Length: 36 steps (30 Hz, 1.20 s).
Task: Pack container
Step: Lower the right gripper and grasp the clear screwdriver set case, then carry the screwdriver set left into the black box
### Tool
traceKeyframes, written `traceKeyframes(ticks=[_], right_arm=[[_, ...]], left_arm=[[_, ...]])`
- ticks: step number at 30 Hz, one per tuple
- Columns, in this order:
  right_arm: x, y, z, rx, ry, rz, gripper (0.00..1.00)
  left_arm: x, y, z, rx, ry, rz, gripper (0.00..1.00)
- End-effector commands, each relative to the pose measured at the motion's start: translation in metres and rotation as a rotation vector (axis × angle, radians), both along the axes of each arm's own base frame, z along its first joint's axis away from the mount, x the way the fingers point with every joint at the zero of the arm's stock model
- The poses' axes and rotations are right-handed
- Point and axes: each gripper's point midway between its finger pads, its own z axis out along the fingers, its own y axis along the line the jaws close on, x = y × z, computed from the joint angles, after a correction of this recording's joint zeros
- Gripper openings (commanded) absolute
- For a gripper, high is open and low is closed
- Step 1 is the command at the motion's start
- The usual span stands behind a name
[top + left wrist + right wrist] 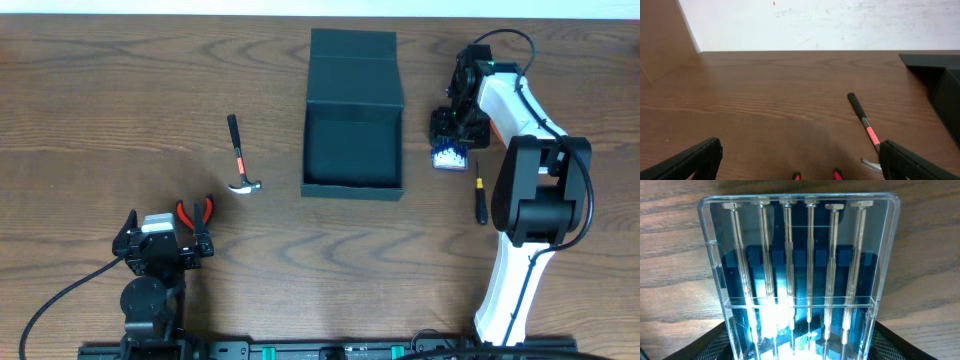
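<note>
The container (352,188) is a dark, nearly black square box standing open at the table's middle back, its flap lid (354,62) folded away behind; its interior looks empty. Its corner shows in the left wrist view (939,75). My right gripper (452,130) is just right of the box, shut on a clear blue case of small screwdrivers (449,156). The case (800,255) sits between both fingers (800,347). My left gripper (167,234) is open and empty at the front left (800,151), over red-handled pliers (196,212).
A hammer (238,156) with a black and red handle lies left of the box, and shows in the left wrist view (865,125). The pliers' handle tips (816,175) peek in at the bottom. A small black screwdriver (479,200) lies right of the box, by the right arm.
</note>
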Motion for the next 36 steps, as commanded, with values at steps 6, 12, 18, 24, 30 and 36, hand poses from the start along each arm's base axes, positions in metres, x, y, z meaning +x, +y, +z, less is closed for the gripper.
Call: traceKeyframes(ticks=[6, 12, 18, 24, 30, 36], right_arm=[[0.037, 0.002, 0.051, -0.002, -0.104, 0.014, 0.51], [0.056, 0.011, 0.095, -0.004, -0.184, 0.052, 0.51], [0.062, 0.036, 0.139, -0.008, -0.243, 0.150, 0.51], [0.055, 0.079, 0.172, -0.001, -0.277, 0.265, 0.50], [0.040, 0.136, 0.194, 0.021, -0.302, 0.364, 0.50], [0.013, 0.190, 0.194, 0.038, -0.274, 0.402, 0.49]], left_arm=[[0.000, -0.001, -0.016, 0.013, 0.039, -0.008, 0.99], [0.000, -0.001, -0.016, 0.013, 0.039, -0.008, 0.99], [0.000, -0.001, -0.016, 0.013, 0.039, -0.008, 0.99], [0.000, -0.001, -0.016, 0.013, 0.039, -0.008, 0.99], [0.000, -0.001, -0.016, 0.013, 0.039, -0.008, 0.99], [0.000, -0.001, -0.016, 0.013, 0.039, -0.008, 0.99]])
